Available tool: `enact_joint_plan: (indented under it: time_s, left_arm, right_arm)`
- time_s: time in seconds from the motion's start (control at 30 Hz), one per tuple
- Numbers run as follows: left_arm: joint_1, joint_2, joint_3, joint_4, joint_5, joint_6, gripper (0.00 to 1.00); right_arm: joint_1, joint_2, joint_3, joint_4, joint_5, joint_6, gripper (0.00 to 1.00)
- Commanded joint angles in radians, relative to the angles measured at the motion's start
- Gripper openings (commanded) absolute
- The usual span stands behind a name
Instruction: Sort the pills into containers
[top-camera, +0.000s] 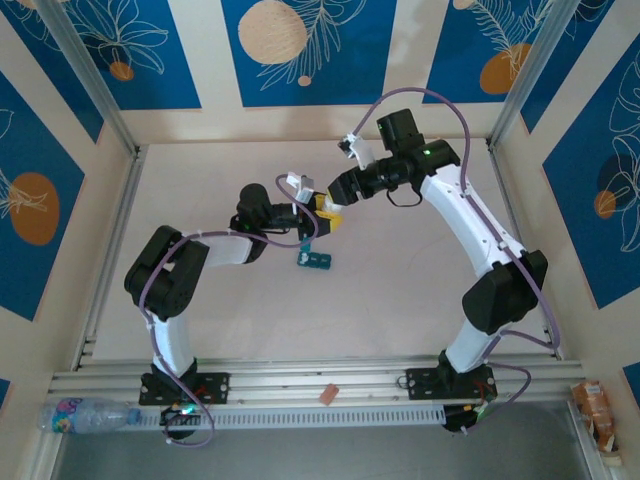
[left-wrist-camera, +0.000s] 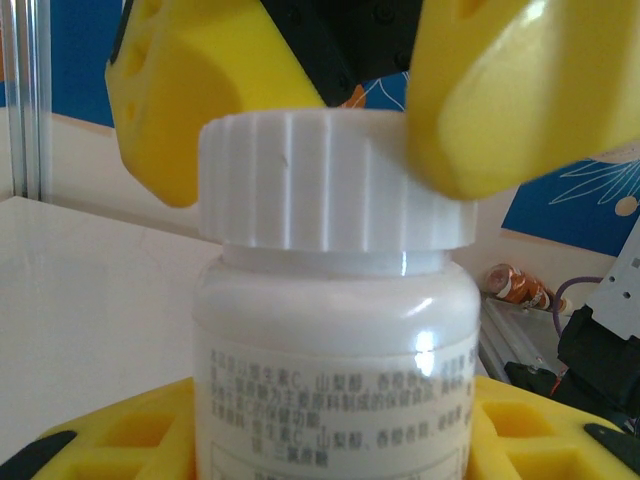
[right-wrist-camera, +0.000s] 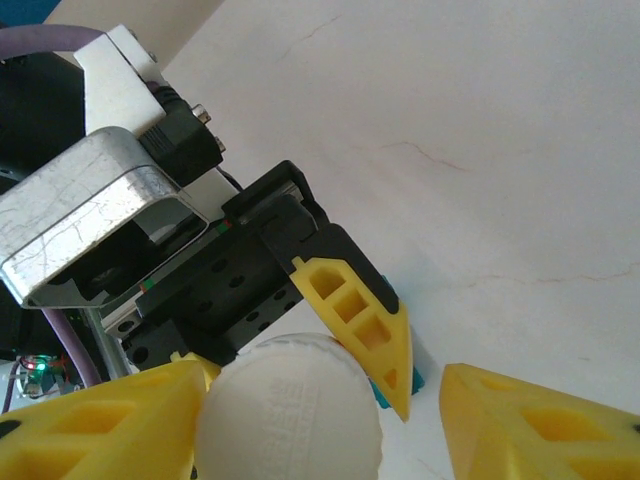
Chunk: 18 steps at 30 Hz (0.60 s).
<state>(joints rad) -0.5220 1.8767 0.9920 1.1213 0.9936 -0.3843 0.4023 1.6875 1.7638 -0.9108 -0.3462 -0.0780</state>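
The left gripper is clamped on the body of a small white plastic bottle, bracing it, I judge, so its ribbed white screw cap can be twisted off. Just nearer the arm bases, the dark teal plastic strip of containers lies free on the pale table. The right gripper straddles the cap, jaws part-open, one finger against it, the other apart. Bare tabletop surrounds them, and the walls stand well apart.

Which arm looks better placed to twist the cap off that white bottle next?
Probably the right arm. The right hand straddles the cap, a yellow finger on each side, while the left hand grips the white bottle lower down.
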Motion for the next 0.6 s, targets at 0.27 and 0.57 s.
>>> enact_joint_plan:
  time_s: [0.27, 0.57]
  left_arm:
    - [-0.007, -0.030, 0.030, 0.046, 0.007, 0.007, 0.00]
    - [-0.008, -0.028, 0.032, 0.057, 0.001, 0.002, 0.00]
  right_arm:
    - [0.018, 0.004, 0.001, -0.005, 0.035, 0.062, 0.37]
    - [0.107, -0.014, -0.109, 0.027, 0.332, 0.470, 0.33]
